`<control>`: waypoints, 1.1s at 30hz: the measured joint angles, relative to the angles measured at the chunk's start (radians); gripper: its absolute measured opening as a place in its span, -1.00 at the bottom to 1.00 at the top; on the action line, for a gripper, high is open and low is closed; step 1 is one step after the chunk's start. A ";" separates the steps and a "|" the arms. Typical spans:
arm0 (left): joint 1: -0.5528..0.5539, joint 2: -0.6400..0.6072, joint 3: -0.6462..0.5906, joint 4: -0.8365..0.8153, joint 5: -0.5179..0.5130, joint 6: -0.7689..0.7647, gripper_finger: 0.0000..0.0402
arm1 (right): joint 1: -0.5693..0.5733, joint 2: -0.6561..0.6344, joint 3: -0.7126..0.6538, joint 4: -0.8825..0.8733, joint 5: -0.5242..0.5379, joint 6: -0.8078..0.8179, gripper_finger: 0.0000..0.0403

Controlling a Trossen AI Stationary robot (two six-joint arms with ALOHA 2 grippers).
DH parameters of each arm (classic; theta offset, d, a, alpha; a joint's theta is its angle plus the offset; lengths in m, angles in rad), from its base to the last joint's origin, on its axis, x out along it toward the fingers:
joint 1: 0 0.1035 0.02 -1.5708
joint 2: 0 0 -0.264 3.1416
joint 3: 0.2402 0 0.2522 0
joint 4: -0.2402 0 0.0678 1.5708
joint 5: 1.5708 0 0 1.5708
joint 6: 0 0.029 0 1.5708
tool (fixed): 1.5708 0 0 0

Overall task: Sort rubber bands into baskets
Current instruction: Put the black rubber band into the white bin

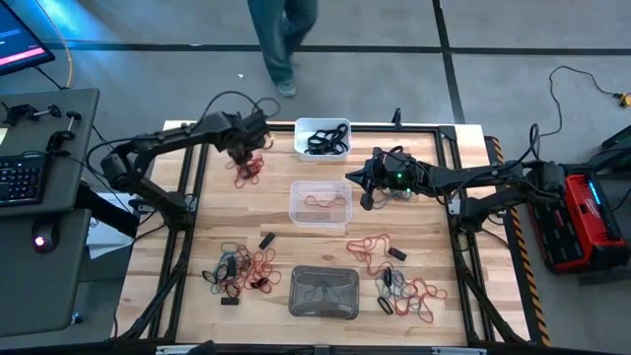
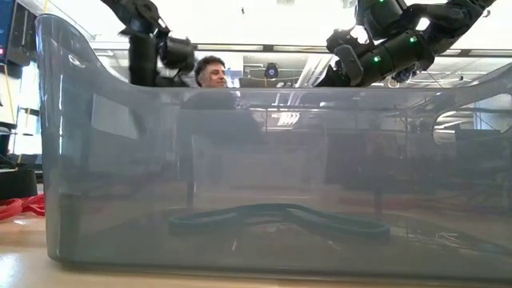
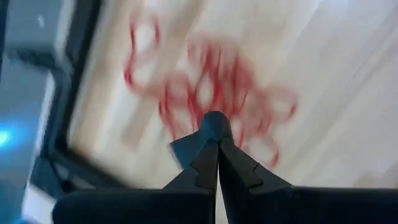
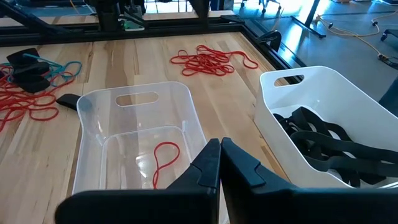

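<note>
Red elastic loops lie bunched on the pale wooden table [image 1: 197,227], a tangled pile of thin rubber bands [image 1: 247,170] directly beneath the left gripper [image 1: 241,153], whose jaws are clenched together over it; whether a strand is caught between the tips cannot be told. The left gripper is already well above the heap. Beyond those jaws wait the clear plastic basket [image 1: 320,204] and opaque white basket [image 1: 322,138], above which the right gripper [image 1: 367,200] hovers, clenched and empty.
</note>
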 joint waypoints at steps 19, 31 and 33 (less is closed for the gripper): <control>-0.103 0.228 0.283 0.358 0.160 0.041 -1.00 | 0.000 0.000 0.000 0.010 0.000 0.000 -1.00; -0.110 0.472 0.492 0.400 0.158 0.062 -1.00 | 0.000 0.000 0.000 0.008 0.000 0.000 -1.00; -0.110 0.494 0.502 0.406 0.158 0.069 -1.00 | 0.000 0.000 0.000 0.007 0.000 0.001 -1.00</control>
